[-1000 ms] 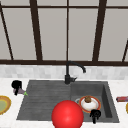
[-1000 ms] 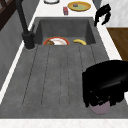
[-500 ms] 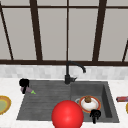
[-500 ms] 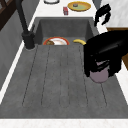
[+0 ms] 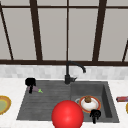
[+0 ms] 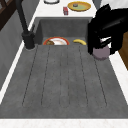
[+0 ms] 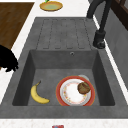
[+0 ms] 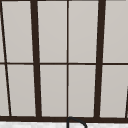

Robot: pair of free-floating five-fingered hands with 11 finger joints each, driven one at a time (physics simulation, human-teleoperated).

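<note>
Two hands. Left hand (image 5: pixel 30 82) has its fingers curled round the one eggplant (image 6: pixel 101 53), which hangs just under it, over the drainboard (image 6: pixel 62 80). Right hand (image 5: pixel 95 114) hovers at the front edge of the sink (image 7: pixel 62 60); I can't tell its state. Behind it: one plate (image 7: pixel 75 93) (one brown lump (image 7: pixel 83 87) on it), one banana (image 7: pixel 37 95). One red ball (image 5: pixel 67 115) between the hands blocks part of my front view.

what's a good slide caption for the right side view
Grey sink basin holding a yellow banana and a red-rimmed white plate bearing a brown round item, with a black faucet behind.
</note>
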